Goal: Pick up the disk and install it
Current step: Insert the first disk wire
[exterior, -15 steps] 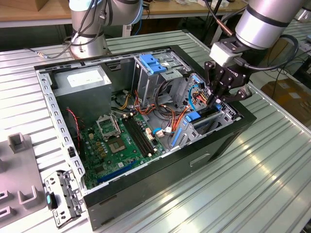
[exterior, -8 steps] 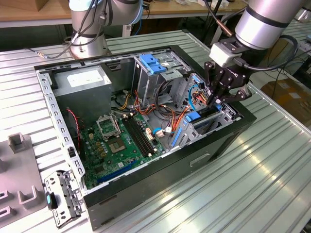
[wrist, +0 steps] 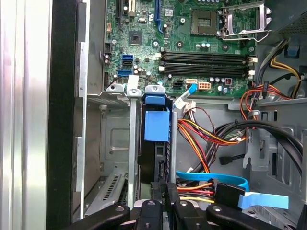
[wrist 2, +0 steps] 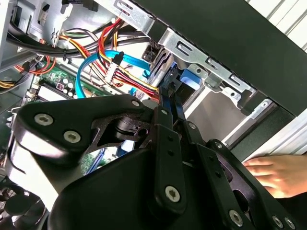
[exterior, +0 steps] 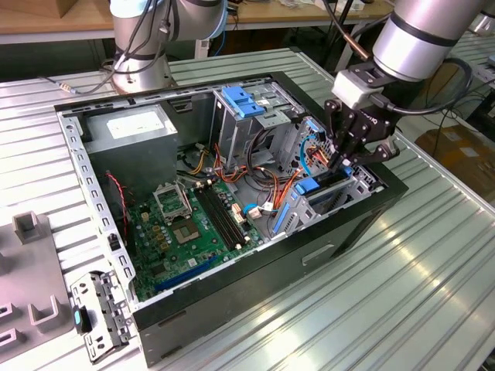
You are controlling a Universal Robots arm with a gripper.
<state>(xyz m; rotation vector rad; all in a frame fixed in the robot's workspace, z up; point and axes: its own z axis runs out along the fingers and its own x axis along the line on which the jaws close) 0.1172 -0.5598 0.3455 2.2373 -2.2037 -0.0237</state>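
Down at the front corner of the computer case (exterior: pixel 363 224), on the exterior view's right, we see our gripper (exterior: pixel 342 158) reaching into the drive bay, and the disk (wrist: pixel 156 143) stands on edge in that bay, between two metal cage walls, with its blue rail tab at its upper end. In the first wrist view our fingers (wrist: pixel 160 189) sit drawn together on the disk's near edge, so we judge the claw closed on the disk, which already rests mostly seated in its slot. We expect the disk to handle as a dense, stiff metal block, heavy for its size and sensitive to knocks, with smooth sides that could slip; the firm flat faces or the blue plastic rails look like the safest places to hold, well away from the connector end. Our arm comes down steeply from above, gripper pointing almost straight down. Just beside the bay, a blue ribbon cable (wrist: pixel 211 178) and a bundle of coloured wires (wrist: pixel 201 134) crowd close. Farther in lies the green motherboard (wrist: pixel 192 43). A person's hand (wrist 2: pixel 276 175) rests outside the case wall.
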